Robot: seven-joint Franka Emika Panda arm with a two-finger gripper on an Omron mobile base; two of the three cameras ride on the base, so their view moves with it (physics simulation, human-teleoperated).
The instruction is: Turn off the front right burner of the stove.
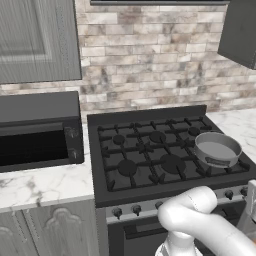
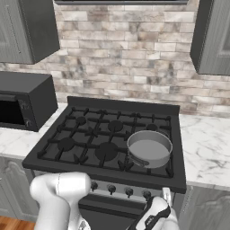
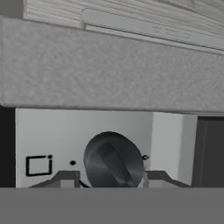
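1. Brick wall stands behind the stove (image 1: 150, 150), with white marble table (image 2: 206, 148) at 3 o'clock and a black microwave (image 1: 37, 132) at 9 o'clock.
2. Room in front of the knob row is open; a grey pot (image 2: 149, 147) sits on the front right burner.
3. Arm (image 1: 200, 220) bends low, cut off at 6 o'clock.
4. Fingers (image 3: 111, 177) sit on both sides of a dark knob (image 3: 113, 159), partly open; whether they touch it is hard to tell.

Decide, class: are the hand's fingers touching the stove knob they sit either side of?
Cannot tell. In the hand view the fingertips flank the knob closely, but the picture's bottom edge cuts off where they would meet it, so neither contact nor gap shows plainly.
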